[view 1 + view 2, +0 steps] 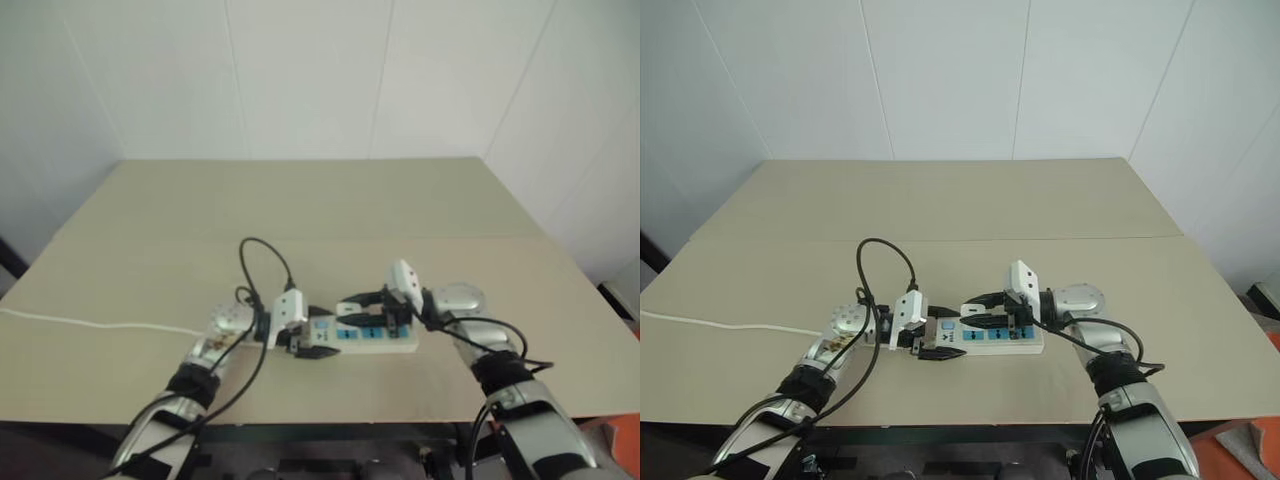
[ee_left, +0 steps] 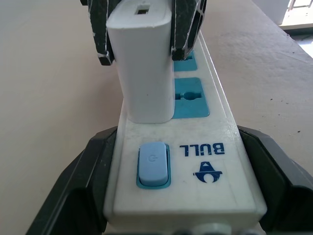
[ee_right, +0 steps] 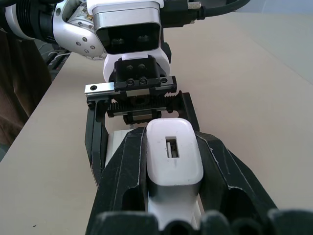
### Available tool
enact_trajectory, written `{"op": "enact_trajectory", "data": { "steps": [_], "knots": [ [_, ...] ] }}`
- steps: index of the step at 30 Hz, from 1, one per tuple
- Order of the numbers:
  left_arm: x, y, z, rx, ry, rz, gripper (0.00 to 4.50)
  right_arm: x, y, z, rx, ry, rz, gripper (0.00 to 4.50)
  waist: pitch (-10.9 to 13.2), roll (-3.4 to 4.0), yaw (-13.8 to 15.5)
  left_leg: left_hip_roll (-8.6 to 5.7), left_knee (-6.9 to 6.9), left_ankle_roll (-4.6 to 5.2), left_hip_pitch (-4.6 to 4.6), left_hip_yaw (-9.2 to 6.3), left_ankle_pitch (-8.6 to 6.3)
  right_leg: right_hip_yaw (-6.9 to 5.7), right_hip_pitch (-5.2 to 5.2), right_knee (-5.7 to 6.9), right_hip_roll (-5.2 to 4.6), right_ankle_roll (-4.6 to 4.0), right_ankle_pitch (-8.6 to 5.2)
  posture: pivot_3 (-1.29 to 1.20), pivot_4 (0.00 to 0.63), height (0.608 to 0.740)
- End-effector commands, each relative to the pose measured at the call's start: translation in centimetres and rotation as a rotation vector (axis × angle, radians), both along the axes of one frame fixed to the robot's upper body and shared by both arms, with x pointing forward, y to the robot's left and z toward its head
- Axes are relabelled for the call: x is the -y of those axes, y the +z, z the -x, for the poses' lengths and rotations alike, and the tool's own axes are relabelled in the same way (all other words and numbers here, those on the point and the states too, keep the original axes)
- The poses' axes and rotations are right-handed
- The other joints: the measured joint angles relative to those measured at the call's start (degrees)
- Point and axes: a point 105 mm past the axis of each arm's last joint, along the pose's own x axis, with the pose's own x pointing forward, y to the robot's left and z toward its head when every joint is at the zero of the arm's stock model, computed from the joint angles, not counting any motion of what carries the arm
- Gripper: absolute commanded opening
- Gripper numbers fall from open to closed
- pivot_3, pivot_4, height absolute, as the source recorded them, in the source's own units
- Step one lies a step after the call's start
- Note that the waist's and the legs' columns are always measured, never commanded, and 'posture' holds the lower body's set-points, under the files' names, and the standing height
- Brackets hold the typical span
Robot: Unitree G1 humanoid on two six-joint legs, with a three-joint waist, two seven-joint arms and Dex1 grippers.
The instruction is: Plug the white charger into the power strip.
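Arms bent inward: left claw (image 1: 932,347) clamps power strip (image 2: 205,161), right claw (image 3: 171,191) grips white charger (image 2: 144,73) upright in socket.

Both pincers meet at the power strip (image 1: 985,340) — left pincer (image 1: 938,348); right pincer (image 1: 980,312).

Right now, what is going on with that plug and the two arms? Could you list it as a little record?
surface: tan table
power strip: lies flat, clamped at its switch end by the left gripper
white charger: upright on the socket nearest the switch, base against the strip
right gripper: fingers shut on the charger's sides
free sockets: two visible beyond the charger
strip cord: runs off toward the table's left edge
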Motion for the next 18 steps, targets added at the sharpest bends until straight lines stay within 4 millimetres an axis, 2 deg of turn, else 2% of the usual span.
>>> {"op": "enact_trajectory", "data": {
  "steps": [1,4,8,14,18],
  "knots": [
    [-1.2,-2.5,1.2,-0.058,-0.010,-0.098,3.30,1.5,-2.4,-0.6,-0.061,-0.087,0.078,1.17,-0.01,0.00,-0.09,0.00,-0.03,0.00,0.03,0.00,0.00,0.01,0.00,0.00,0.00,0.00,0.00,0.00,0.150,0.740],
    [-1.2,-2.5,1.2,-0.061,-0.008,-0.101,3.30,1.6,-2.6,-0.5,-0.066,-0.087,0.090,1.17,-0.01,0.00,-0.17,0.01,-0.11,0.00,0.08,0.01,0.00,0.03,0.00,0.01,0.01,-0.04,-0.02,0.00,0.150,0.740],
    [-1.3,-2.5,1.2,-0.064,-0.006,-0.102,3.30,1.8,-2.8,-0.2,-0.083,-0.076,0.099,2.48,0.00,-0.01,-0.15,0.00,-0.13,0.00,0.06,0.03,0.00,0.03,-0.03,-0.01,0.01,-0.06,-0.02,0.00,0.150,0.740],
    [-1.1,-2.6,1.1,-0.066,-0.008,-0.108,3.30,1.8,-1.8,0.1,-0.055,-0.055,0.084,4.47,0.00,-0.03,-0.14,0.00,-0.22,0.00,0.06,0.06,0.00,0.05,-0.07,0.00,0.01,-0.21,0.01,0.00,0.150,0.740],
    [-0.8,-2.4,0.7,-0.060,-0.002,-0.101,3.30,2.0,-0.4,0.5,-0.013,-0.028,0.071,4.47,0.01,-0.04,-0.05,0.00,-0.22,0.00,0.04,0.07,0.00,0.05,-0.08,0.00,0.01,-0.11,-0.05,0.00,0.150,0.740]
  ]
}}
